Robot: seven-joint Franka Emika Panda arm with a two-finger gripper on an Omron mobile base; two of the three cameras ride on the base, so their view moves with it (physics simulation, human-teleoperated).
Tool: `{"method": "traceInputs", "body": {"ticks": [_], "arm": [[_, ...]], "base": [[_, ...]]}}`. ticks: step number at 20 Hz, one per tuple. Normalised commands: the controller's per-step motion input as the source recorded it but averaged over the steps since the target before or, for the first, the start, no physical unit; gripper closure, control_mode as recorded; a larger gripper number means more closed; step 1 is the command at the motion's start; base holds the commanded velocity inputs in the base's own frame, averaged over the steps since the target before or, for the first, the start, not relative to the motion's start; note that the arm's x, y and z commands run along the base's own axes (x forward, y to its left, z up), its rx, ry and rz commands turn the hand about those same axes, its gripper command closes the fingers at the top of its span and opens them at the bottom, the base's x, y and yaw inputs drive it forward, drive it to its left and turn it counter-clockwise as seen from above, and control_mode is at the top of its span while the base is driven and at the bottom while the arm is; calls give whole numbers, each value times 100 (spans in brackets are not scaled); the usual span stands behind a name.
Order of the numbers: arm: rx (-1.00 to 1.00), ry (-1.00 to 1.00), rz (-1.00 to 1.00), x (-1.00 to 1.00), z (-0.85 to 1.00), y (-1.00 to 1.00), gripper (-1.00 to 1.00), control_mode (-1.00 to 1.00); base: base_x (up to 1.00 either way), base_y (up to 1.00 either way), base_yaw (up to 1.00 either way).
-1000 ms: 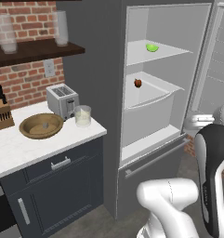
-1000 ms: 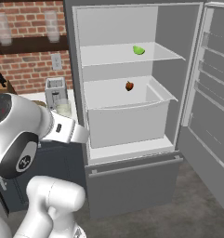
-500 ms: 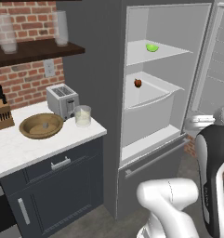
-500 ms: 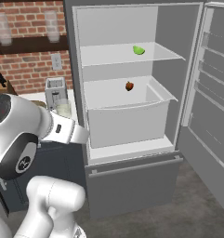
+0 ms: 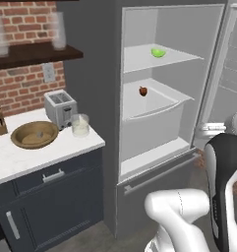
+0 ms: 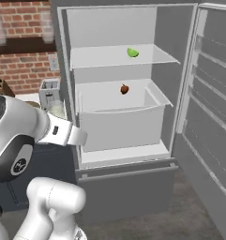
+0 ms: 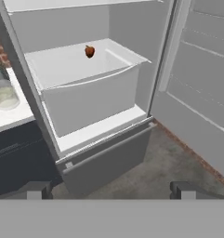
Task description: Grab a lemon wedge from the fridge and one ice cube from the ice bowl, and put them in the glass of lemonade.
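I see the fridge [image 5: 115, 74] open, the lemon wedge [image 5: 158, 52] on its upper shelf (red fruit [image 5: 143, 91] below); gripper [image 7: 111, 189] jaws apart, holding nothing.

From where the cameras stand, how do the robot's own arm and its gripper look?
The arm is made of rounded glossy white segments with black joints; one black joint carries a small white round emblem. In the left base view a black band runs along a white link. The gripper has two small dark grey block-shaped finger tips. No cables show.
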Motion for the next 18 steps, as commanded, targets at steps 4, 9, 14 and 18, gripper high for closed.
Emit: {"method": "traceInputs", "body": {"ticks": [4,9,14,18], "arm": [[0,0,0,0,0,0,-100,100],[0,0,0,0,0,0,-100,100],[0,0,0,0,0,0,-100,100],[0,0,0,0,0,0,-100,100]], "base": [[31,-98,26],[2,-68,25],[19,-2,35],[18,0,34]]}}
